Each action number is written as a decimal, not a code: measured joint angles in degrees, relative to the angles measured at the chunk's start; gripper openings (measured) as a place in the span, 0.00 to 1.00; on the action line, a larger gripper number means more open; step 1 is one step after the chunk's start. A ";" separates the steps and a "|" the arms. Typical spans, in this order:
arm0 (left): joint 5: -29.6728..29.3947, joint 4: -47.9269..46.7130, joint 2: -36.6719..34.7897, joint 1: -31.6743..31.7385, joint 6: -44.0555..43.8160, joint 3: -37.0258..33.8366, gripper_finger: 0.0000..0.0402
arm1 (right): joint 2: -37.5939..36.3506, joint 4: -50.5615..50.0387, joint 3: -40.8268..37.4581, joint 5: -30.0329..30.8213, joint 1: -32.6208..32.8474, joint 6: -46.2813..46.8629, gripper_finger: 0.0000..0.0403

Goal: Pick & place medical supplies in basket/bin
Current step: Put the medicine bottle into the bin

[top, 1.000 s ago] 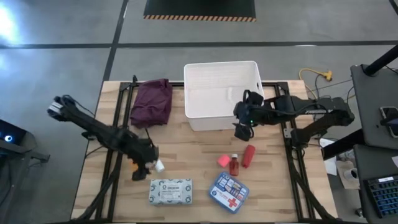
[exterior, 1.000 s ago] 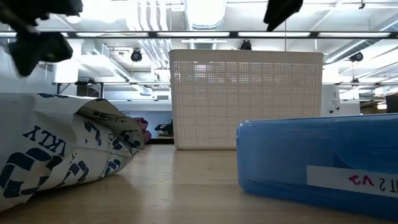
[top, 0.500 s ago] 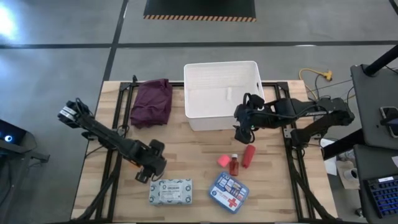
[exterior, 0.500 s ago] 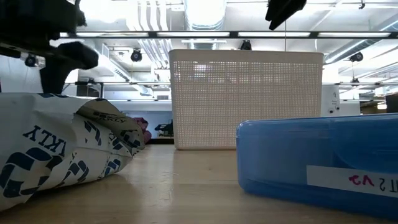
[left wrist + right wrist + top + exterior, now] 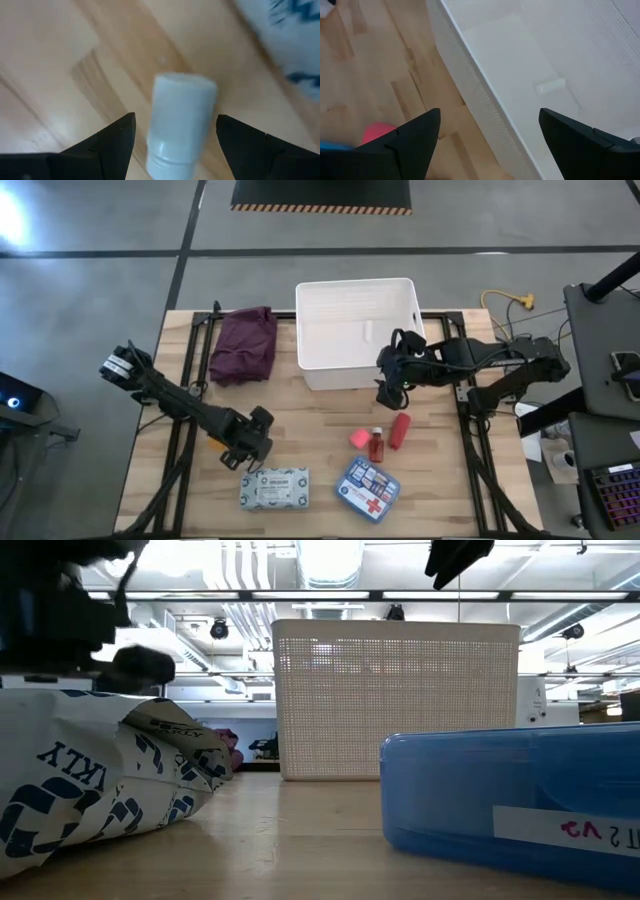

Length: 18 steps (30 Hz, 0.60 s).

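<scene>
My left gripper [image 5: 252,452] is open, low over the table's near left part, just beyond the pale patterned packet [image 5: 275,488]. In its wrist view a small white bottle [image 5: 181,120] lies on the wood between the two fingers, with a gap on each side. My right gripper [image 5: 392,383] is open and hangs above the near right corner of the white bin [image 5: 358,330]. A pink cap [image 5: 358,439], a red bottle [image 5: 377,446], a red tube [image 5: 400,430] and the blue first-aid box [image 5: 366,489] lie on the table. A small white item [image 5: 551,86] lies in the bin.
A purple folded cloth [image 5: 245,343] lies left of the bin at the far edge. In the low view the packet [image 5: 90,780] and the blue box [image 5: 510,800] fill the foreground before the bin [image 5: 395,700]. Bare wood lies between the bin and the supplies.
My left gripper has moved a little toward the table's right and near edges and down, coming over the small white bottle, which the high view showed beside it a second ago and which it now covers. My right arm has kept still.
</scene>
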 joint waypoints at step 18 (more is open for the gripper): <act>8.49 4.30 -0.05 3.54 -13.81 -0.75 0.48 | -0.07 -1.84 0.00 -0.09 0.00 6.82 0.81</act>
